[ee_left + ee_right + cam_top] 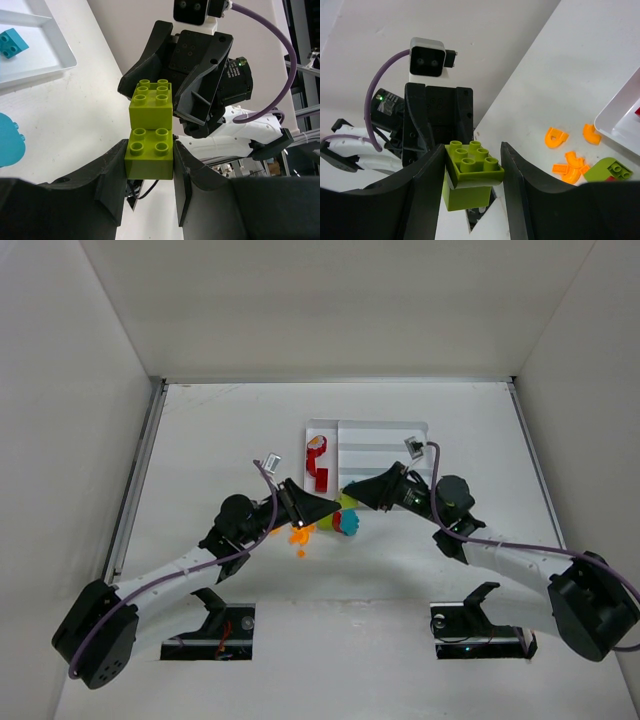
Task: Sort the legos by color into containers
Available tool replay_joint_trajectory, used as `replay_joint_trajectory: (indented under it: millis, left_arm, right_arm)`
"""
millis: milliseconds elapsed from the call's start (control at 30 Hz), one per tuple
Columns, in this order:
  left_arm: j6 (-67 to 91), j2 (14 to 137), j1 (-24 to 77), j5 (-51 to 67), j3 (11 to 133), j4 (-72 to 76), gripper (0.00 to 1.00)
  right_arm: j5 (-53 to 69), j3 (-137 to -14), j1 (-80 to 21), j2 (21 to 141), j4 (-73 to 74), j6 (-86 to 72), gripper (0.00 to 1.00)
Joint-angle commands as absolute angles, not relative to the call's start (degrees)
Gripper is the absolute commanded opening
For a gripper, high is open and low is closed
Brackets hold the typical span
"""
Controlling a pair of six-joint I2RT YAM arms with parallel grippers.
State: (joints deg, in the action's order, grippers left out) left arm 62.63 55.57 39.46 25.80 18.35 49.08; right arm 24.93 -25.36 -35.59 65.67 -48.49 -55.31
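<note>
Left wrist cam: left gripper (150, 167) clamps lower lime brick (150, 152); right gripper (472, 160) pinches upper brick (151, 100) stacked on it, mid-air near tray (385, 440). Step looks like splitting the pair (both green). Next: pull straight apart w/o twisting, then put both in one tray section.

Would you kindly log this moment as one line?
left fingers: grip lime brick | right fingers: grip second lime brick | bricks: touching
</note>
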Motion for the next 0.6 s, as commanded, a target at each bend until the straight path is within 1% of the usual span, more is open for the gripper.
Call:
replay_joint_trajectory:
  millis: [0,567]
  left_arm:
    - [60.91,56.25,41.0,26.63,17.14,52.21,0.13]
    - [60.56,58.8,41.44,28.65,16.17,54.75,0.13]
  right_arm:
    - [25.22,-29.17,-34.24,65.3,-52.82,-54.84,0.38]
    - [26.19,-34.01,-30.54,71.27,-52.21,-54.67,0.39]
